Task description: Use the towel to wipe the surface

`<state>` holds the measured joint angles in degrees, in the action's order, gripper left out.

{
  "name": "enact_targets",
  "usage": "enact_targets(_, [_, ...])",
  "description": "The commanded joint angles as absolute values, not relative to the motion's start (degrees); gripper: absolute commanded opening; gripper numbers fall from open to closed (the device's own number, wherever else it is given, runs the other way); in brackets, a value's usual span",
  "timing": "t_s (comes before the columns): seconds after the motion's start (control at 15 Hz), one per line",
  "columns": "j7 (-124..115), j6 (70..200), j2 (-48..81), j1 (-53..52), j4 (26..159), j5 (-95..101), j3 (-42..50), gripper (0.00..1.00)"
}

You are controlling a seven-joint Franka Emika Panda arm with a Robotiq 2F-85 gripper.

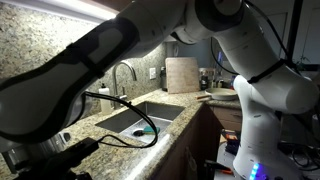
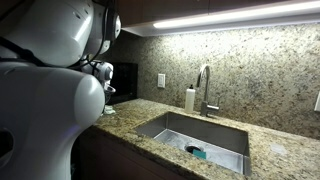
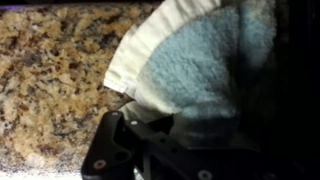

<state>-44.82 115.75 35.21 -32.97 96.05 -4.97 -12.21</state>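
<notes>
In the wrist view the towel [image 3: 195, 55], pale teal with a white edge, lies bunched on the counter and fans out away from my gripper [image 3: 185, 122]. The gripper is shut on the towel's lower end, and its dark fingers are partly lost in shadow. Behind and to the left of the cloth lies the surface [image 3: 50, 80], a speckled brown-beige granite countertop. The towel touches the stone. In an exterior view my arm [image 1: 90, 60] reaches down toward the near left counter [image 1: 110, 105], and the towel is hidden there.
A steel sink [image 2: 170, 128] is set into the counter, with a faucet [image 2: 207, 88] and a soap bottle [image 2: 190, 99] behind it. A small blue object [image 2: 197, 152] lies in the basin. A cutting board [image 1: 181, 74] leans on the backsplash.
</notes>
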Motion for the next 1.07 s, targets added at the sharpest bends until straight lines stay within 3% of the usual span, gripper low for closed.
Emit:
enact_targets(0.0, [-46.1, 116.8, 35.2, -30.0, 99.5, -7.9, -10.7, 0.11])
enact_targets(1.0, [-44.1, 118.9, 21.5, -13.5, 121.5, -18.3, -4.6, 0.1])
